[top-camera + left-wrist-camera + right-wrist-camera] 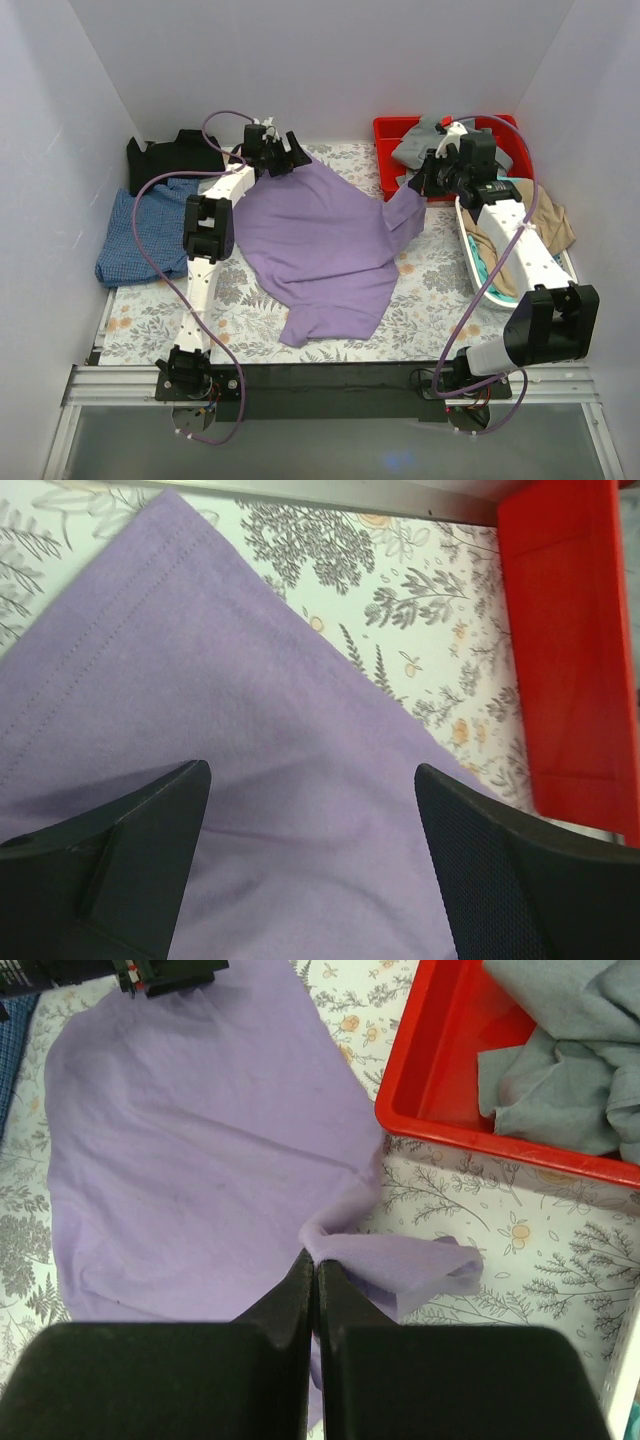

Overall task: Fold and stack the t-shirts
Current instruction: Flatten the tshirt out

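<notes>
White walls (300,60) all round, and the worktop (430,300) has a floral print cover. Using the red bin (382,150) at the far edge as my ref point.

T-shirts: 3 total, 1 of each colour.
- the lilac t-shirt (320,245) is plain & soft, spread mostly flat just left of the red bin and a bit nearer the arm bases. Some wrinkles, and the stitched hem is clear in the left wrist view. One sleeve is raised twd the bin's near-left corner.
- the blue check t-shirt (140,235) has a fine check and lies roughly folded well left of the bin, by the side wall.
- the black t-shirt (170,155) is bunched up well left of the bin at the back wall, touching the blue one's far edge.

Pincers: 2.
- the right pincer (315,1260) is clamped tight on a bunched bit of the lilac t-shirt, just in front of the bin's near-left corner.
- the left pincer (310,780) has its jaws wide apart w/ nothing in them. It's over the lilac's far edge, left of the bin. Can't tell if it's touching the cloth.

Other stuff: 1 grey cloth (412,148) sits inside the bin. 1 white basket (466,240) is just on the bin's near side, w/ a tan cloth (555,225) in it.
</notes>
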You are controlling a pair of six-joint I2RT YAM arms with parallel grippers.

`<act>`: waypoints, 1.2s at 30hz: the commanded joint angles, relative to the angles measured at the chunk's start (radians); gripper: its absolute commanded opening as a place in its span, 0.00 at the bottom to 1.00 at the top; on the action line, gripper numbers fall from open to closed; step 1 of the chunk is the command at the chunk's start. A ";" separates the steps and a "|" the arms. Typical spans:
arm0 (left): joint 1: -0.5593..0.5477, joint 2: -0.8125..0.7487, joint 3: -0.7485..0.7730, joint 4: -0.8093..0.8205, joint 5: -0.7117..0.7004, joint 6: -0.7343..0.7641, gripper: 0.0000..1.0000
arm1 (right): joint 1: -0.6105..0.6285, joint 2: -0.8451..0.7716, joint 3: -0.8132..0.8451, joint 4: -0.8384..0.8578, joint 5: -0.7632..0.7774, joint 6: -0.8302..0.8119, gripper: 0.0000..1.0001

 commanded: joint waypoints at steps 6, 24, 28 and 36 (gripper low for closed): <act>-0.024 -0.004 0.042 -0.099 -0.215 0.229 0.84 | 0.005 0.017 -0.031 0.051 -0.052 0.014 0.01; 0.022 -0.311 -0.391 -0.124 -0.561 0.255 0.88 | 0.006 -0.041 -0.107 0.064 -0.026 0.008 0.01; 0.024 -0.265 -0.193 -0.170 -0.497 0.286 0.88 | 0.008 -0.019 -0.091 0.064 -0.046 0.007 0.01; 0.027 -0.141 0.037 -0.149 -0.547 0.334 0.88 | 0.009 0.011 -0.080 0.065 -0.057 0.007 0.01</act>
